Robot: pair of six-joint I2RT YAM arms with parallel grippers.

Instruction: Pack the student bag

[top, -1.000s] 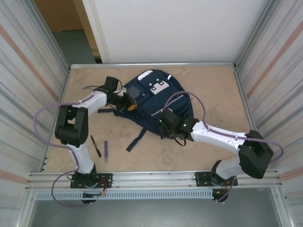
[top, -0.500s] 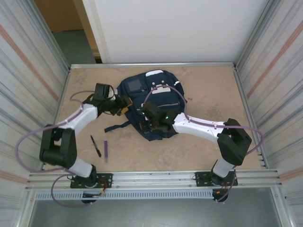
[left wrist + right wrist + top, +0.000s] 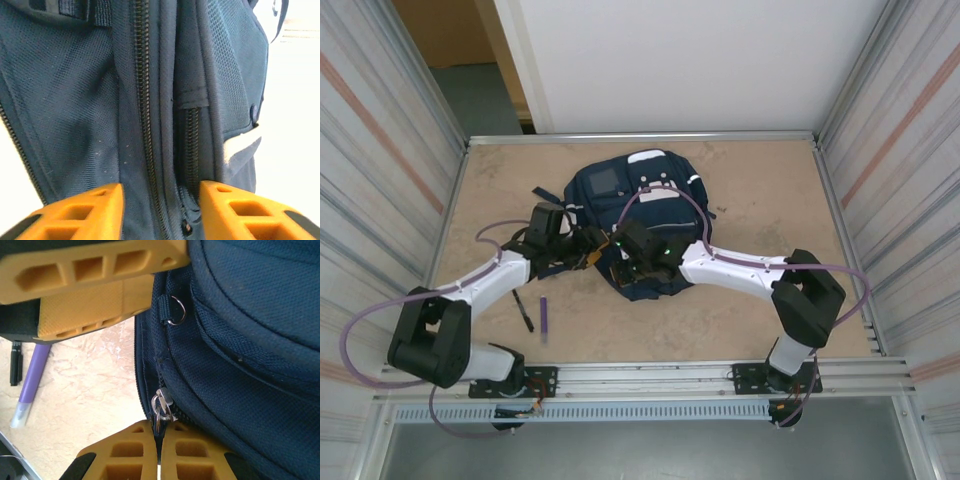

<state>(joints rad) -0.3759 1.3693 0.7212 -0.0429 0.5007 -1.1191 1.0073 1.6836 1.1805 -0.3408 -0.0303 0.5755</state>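
The bag (image 3: 650, 195) is lying mid-desk (image 3: 770, 180), its long axis running from 12 to 6 o'clock. The right end effector (image 3: 160, 434) is pinching the zipper pull (image 3: 161, 407) at the bag's 6 o'clock end. The left end effector (image 3: 161, 197) is straddling the seam, fingers spread, at the bag's 8 o'clock side, and is sitting about equally near.

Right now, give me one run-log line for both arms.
large navy-blue fabric backpack: on tan table | left jaws: open astride its zip seam | right jaws: shut on metal zipper pull
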